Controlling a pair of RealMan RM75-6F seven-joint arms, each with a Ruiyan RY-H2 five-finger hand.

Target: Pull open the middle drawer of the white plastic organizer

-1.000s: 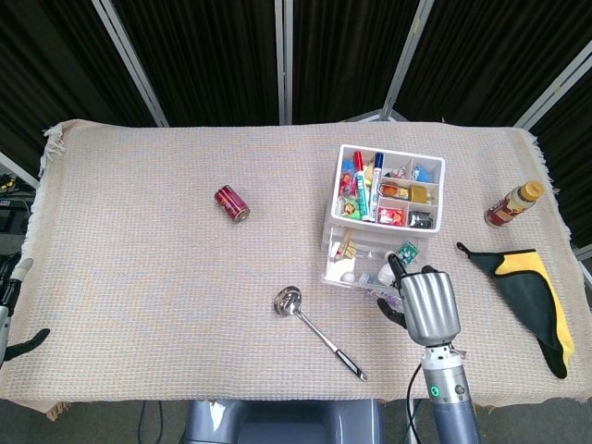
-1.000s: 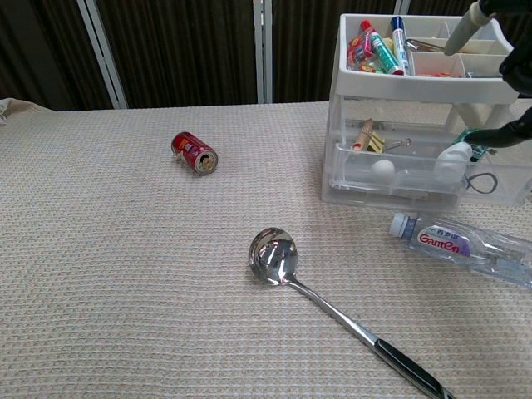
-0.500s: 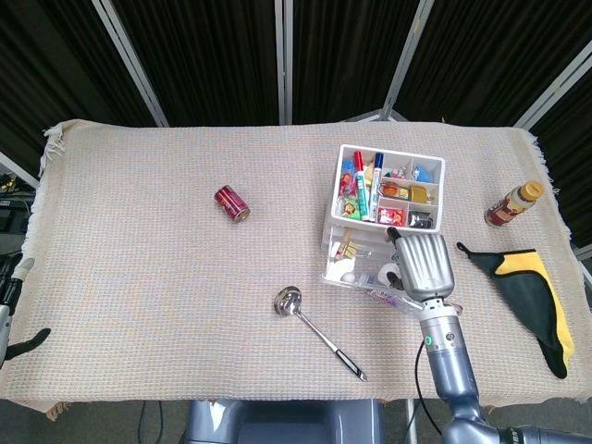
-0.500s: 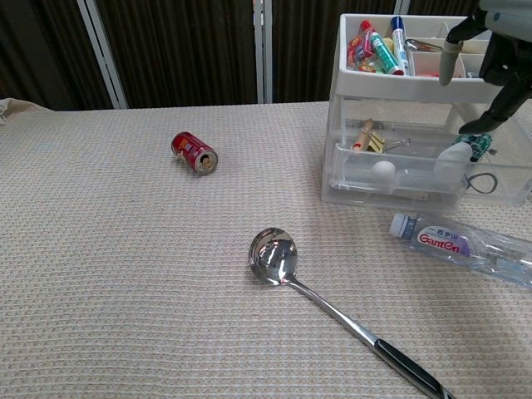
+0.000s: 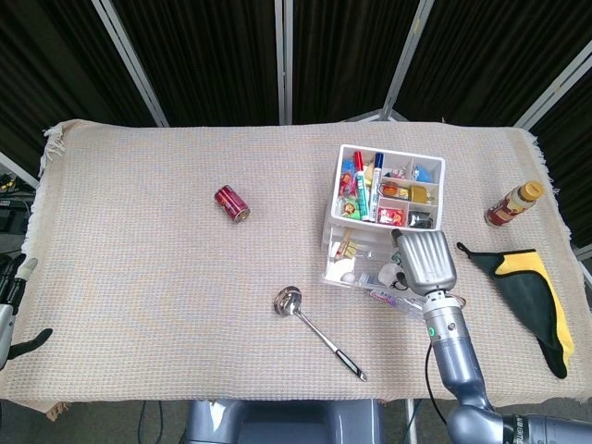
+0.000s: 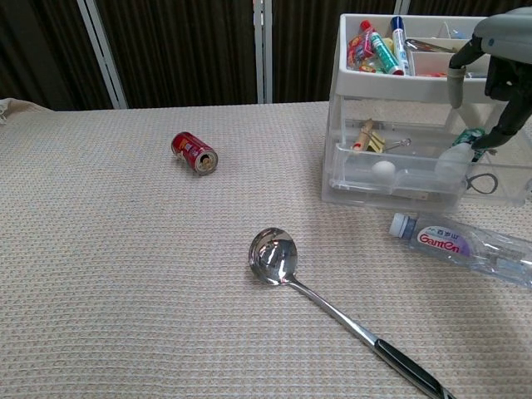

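Note:
The white plastic organizer (image 5: 389, 190) (image 6: 399, 83) stands at the right of the table, its top tray full of pens and small items. One clear drawer (image 5: 363, 270) (image 6: 399, 179) juts out at its front, with a white ball and small things inside. My right hand (image 5: 425, 262) (image 6: 501, 79) hovers over that drawer's right end, just in front of the organizer. Its fingers are spread and point down, and I see nothing gripped. In the head view only, my left hand (image 5: 14, 314) hangs at the table's far left edge, fingers apart and holding nothing.
A plastic water bottle (image 6: 461, 245) lies just in front of the drawer. A steel ladle (image 6: 274, 253) lies at centre front and a red can (image 6: 194, 153) lies on its side left of centre. A sauce bottle (image 5: 511, 205) and a black-yellow cloth (image 5: 532, 296) are to the right.
My right hand has come down and moved in toward the organizer, now over the drawer's right end. The drawer and the left hand have stayed where they were.

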